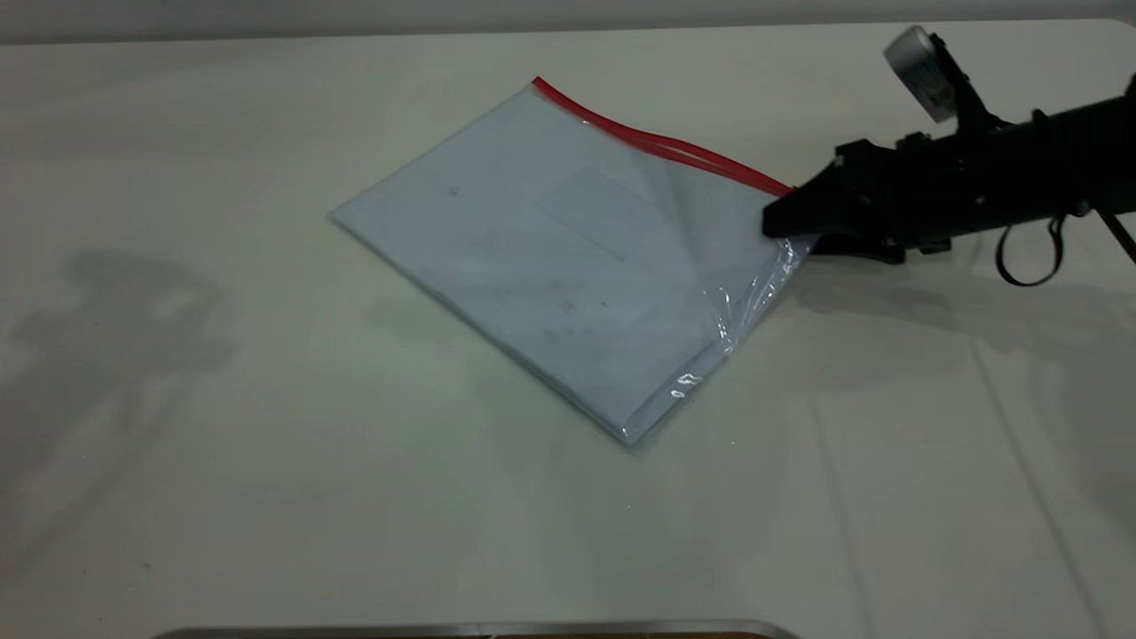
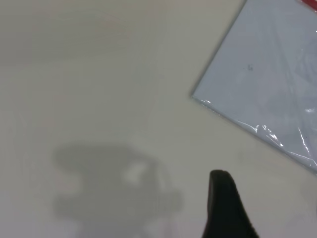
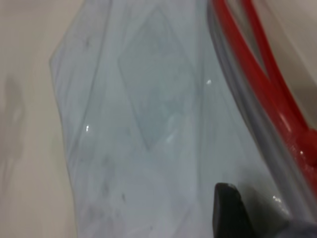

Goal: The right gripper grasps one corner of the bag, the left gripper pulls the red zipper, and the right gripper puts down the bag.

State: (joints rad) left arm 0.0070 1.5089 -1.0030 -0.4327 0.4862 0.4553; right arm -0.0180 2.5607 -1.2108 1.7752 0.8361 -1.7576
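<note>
Red zipper (image 1: 661, 142) edging the flat clear plastic bag (image 1: 550, 257) ran away from the black cable-looped right gripper (image 1: 785, 226), which was closing on its near corner (image 1: 785, 244).

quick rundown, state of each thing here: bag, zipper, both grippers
bag: lying on the table, corner by the right gripper lifted and creased
red zipper: partly open, its two strips split apart near the right gripper
right gripper: closing on the corner of the bag
left gripper: over bare table, off the bag, only one fingertip in view
</note>
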